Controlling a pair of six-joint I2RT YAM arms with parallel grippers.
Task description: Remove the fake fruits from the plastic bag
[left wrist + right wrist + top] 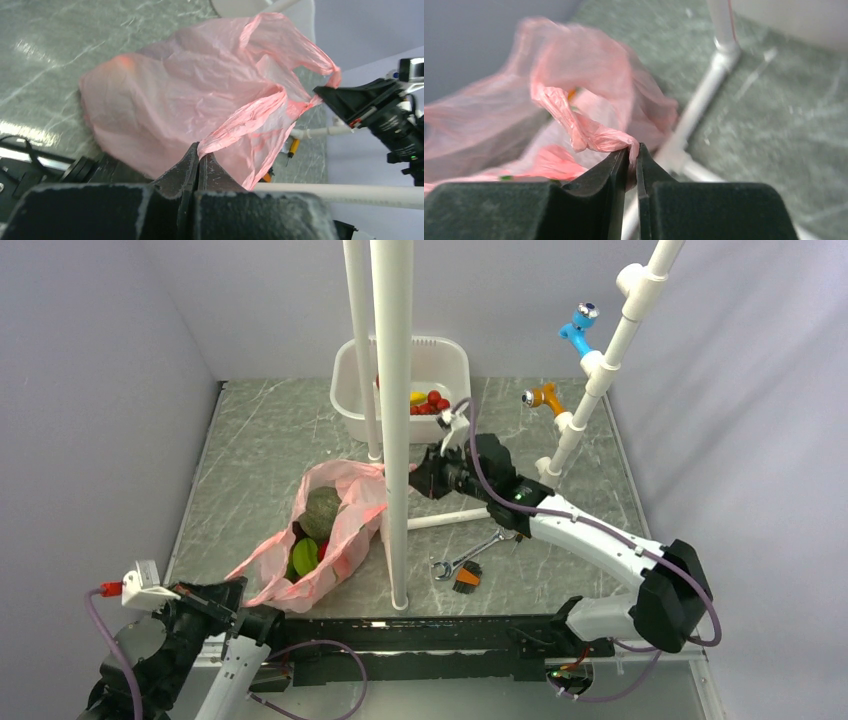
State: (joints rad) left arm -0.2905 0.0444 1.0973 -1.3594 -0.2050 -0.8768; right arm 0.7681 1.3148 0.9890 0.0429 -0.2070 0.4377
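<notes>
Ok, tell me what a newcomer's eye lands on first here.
The pink plastic bag lies left of centre on the table, held between the left tool at its near end and the right tool at a far handle, both shut on it. A dull-green ball and a bright green piece show in its open mouth. At the far edge, a white tub holds small red fruits.
</notes>
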